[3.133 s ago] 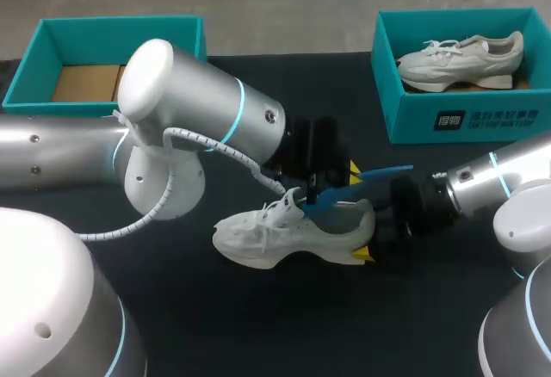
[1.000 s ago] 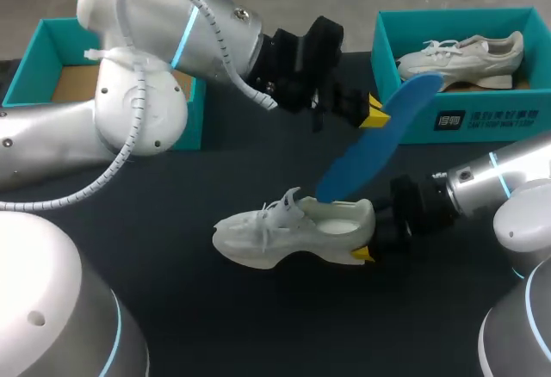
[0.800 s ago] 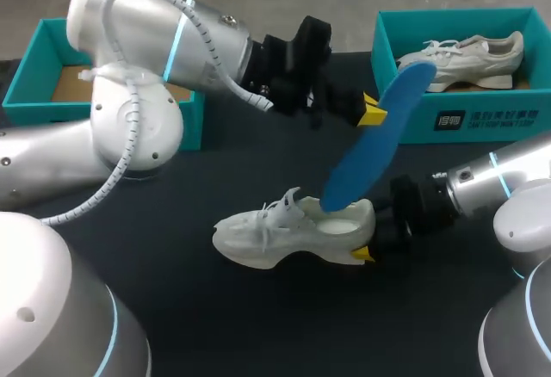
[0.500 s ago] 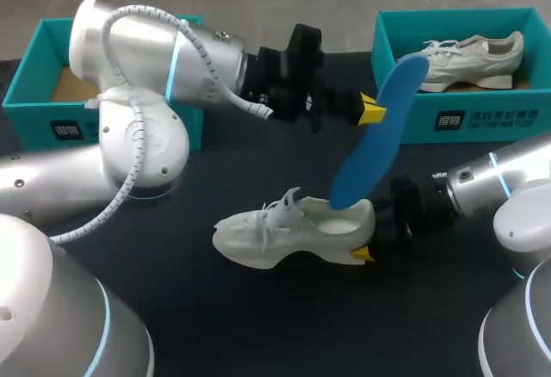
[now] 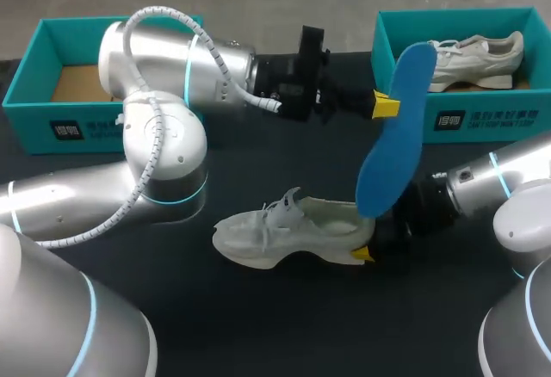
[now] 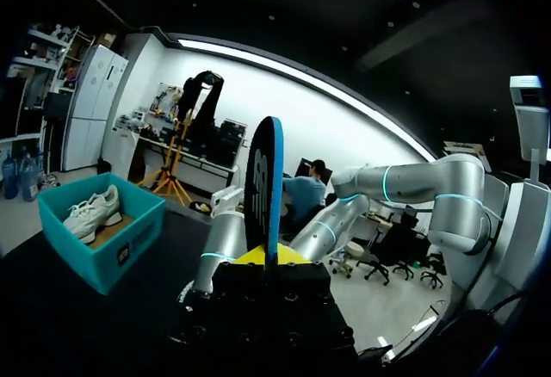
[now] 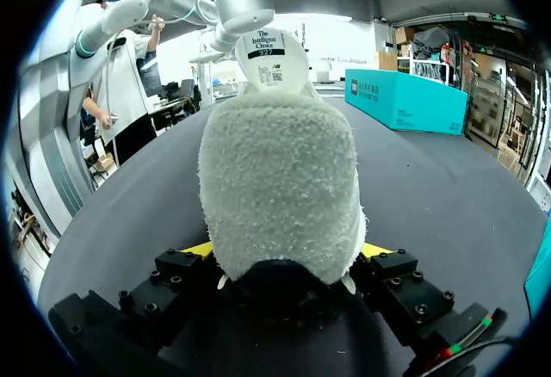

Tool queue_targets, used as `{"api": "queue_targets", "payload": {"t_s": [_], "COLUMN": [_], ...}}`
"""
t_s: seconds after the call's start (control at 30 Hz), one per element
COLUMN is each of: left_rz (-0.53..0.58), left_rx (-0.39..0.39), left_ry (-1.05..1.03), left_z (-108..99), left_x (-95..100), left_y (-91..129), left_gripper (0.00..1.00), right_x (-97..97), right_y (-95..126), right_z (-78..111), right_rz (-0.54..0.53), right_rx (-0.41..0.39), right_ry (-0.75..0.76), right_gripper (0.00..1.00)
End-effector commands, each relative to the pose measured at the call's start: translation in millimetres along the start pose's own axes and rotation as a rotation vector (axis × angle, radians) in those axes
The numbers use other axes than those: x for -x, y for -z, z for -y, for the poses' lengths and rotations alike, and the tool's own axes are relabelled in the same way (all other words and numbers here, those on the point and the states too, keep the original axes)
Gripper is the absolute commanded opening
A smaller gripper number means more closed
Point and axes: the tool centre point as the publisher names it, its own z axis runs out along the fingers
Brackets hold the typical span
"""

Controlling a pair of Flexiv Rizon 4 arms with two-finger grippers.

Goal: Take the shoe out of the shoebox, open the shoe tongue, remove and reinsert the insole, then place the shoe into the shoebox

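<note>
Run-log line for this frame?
phase: insole lifted | left end effector: shut on blue insole, upright above heel | right end effector: shut on white sneaker at heel

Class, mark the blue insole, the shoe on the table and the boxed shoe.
blue insole (image 5: 400,136): head view, mid face
shoe on the table (image 5: 288,235): head view, side panel
boxed shoe (image 5: 478,58): head view, its side

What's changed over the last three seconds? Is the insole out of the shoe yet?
Yes. The left gripper, shut on the blue insole, pulled it out of the shoe and lifted it up and right, toward the right shoebox. In the last second the insole swung nearly upright, its lower end near the heel. The right gripper stayed clamped on the heel. The shoe did not move.
</note>
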Motion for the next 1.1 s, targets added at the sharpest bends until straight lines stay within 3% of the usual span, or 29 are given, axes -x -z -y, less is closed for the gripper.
{"api": "queue_targets", "payload": {"t_s": [0.03, 0.5, 0.77, 1.1], "left_rz": [-0.023, -0.055, -0.138, -0.155], "left_rx": [-0.037, -0.076, -0.092, -0.026], "left_ry": [0.045, 0.087, 0.271, 0.367], "left_z": [0.4, 1.3, 20.2, 43.4], "left_x": [-2.9, -4.6, -25.8, -53.2], "left_y": [-0.2, -2.8, 11.2, 37.1], "left_gripper": [0.0, 0.0, 0.0, 0.0], "right_x": [-0.2, -0.2, -0.2, -0.2], "right_y": [-3.6, -3.6, -3.6, -3.6], "right_z": [1.4, 1.4, 1.4, 1.4], "right_rz": [0.001, 0.001, 0.001, 0.001], "right_rx": [-0.004, -0.004, -0.004, -0.004], "right_ry": [-0.001, -0.001, -0.001, -0.001], "right_gripper": [0.0, 0.0, 0.0, 0.0]}}
